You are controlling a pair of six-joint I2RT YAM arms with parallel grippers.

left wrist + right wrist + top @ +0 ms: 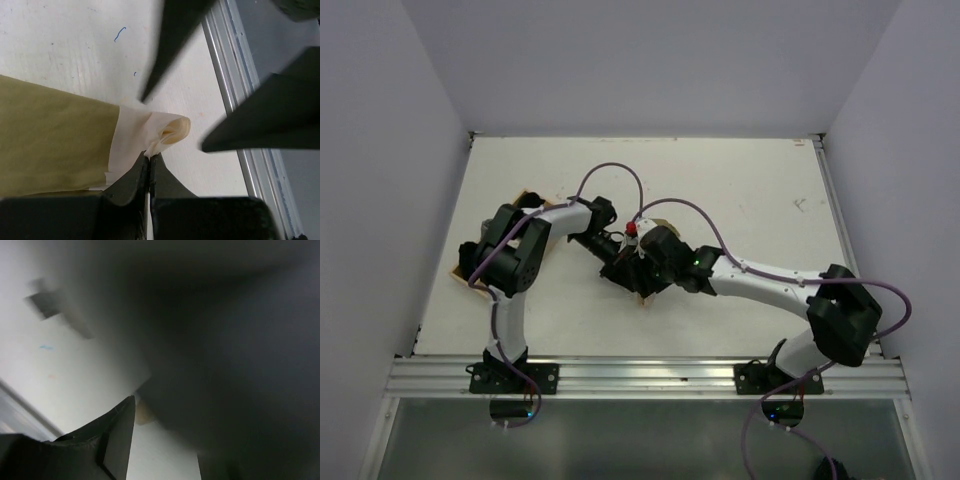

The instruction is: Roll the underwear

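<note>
The underwear (55, 140) is olive-khaki with a paler cream band (135, 132) that ends in a small rolled fold. My left gripper (149, 156) is shut on the lower edge of that cream fold. In the top view both arms cover most of the underwear; only khaki corners (643, 296) show near the table's middle. My left gripper (616, 262) and right gripper (634, 262) meet there. In the left wrist view the right gripper's fingers (172, 45) are dark and blurred, spread apart on either side of the fold. My right gripper (165, 440) is open, with a bit of cream cloth (145, 414) beside one finger.
A metal rail (232, 90) runs along the table edge close to the fold. The same rail (640, 375) crosses the near edge in the top view. White walls enclose the table on three sides. A tan box of dark and grey things shows under the left arm's elbow.
</note>
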